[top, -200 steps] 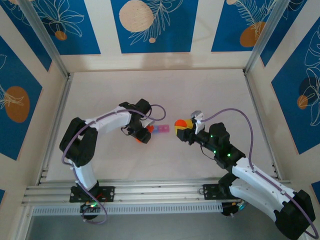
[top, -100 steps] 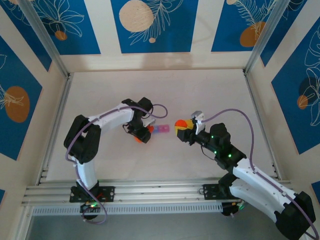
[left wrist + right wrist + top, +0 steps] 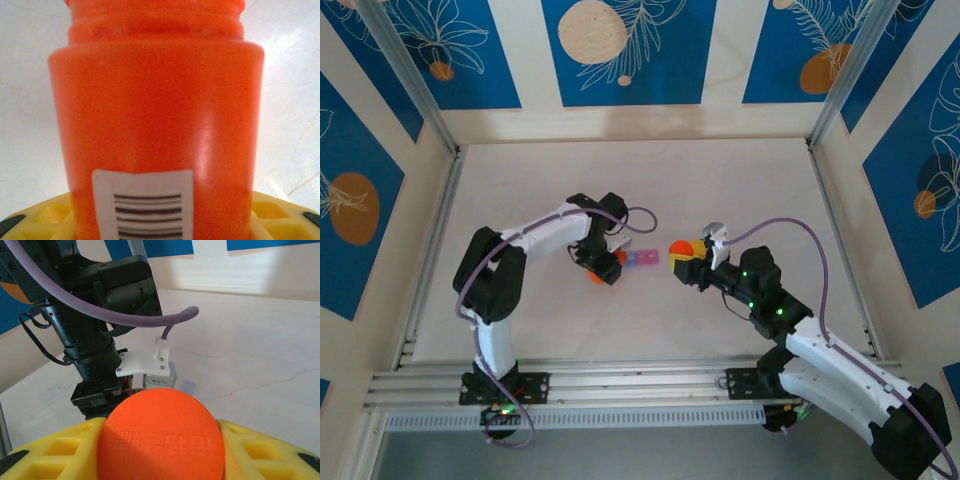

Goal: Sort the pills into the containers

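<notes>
Nearest, right claw (image 3: 684,264) clamped tight on round orange cap (image 3: 162,440), yellow fingers (image 3: 55,452) on either side. Opposite it, left claw (image 3: 604,268) closed around orange bottle (image 3: 160,110), barcode label (image 3: 142,205) facing its camera. The pill boxes (image 3: 643,258) lie on tabletop (image 3: 740,180) between both claws, just beside the left.

Left arm (image 3: 535,238), right arm (image 3: 840,362) — white shells, black joints; lilac cables (image 3: 790,222); yellow latticed fingers (image 3: 55,450); green lights (image 3: 760,297) — right forearm.

Blue-purple-pink containers (image 3: 644,259), lying flat
</notes>
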`<action>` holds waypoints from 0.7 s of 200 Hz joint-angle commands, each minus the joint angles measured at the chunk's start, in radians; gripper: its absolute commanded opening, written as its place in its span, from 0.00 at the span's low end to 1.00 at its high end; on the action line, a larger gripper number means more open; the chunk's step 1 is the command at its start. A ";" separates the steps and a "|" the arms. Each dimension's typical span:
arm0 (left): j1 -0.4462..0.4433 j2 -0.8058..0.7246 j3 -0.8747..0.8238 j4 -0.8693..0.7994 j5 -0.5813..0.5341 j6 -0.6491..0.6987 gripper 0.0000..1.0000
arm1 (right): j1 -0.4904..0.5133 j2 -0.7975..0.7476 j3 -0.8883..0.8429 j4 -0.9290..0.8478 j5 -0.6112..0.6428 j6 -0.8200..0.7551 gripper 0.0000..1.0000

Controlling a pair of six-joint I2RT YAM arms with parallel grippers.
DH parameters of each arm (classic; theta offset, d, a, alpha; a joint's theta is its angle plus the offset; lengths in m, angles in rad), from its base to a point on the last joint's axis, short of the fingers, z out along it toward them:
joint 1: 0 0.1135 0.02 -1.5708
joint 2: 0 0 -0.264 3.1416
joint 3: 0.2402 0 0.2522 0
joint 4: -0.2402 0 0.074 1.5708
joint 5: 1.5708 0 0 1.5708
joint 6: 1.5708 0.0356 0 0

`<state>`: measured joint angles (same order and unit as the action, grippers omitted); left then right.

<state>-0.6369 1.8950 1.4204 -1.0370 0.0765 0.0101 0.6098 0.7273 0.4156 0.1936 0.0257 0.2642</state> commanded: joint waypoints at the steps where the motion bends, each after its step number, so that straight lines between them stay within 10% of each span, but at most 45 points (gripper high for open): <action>1: 0.009 0.024 0.042 -0.065 -0.012 0.021 0.00 | 0.010 -0.022 -0.002 0.003 -0.010 0.007 0.00; 140: 0.004 0.100 0.166 -0.194 -0.055 0.051 0.00 | 0.014 -0.043 0.000 -0.005 -0.022 0.010 0.00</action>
<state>-0.6369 1.9751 1.5486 -1.1656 0.0410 0.0368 0.6151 0.7059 0.4156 0.1864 0.0185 0.2646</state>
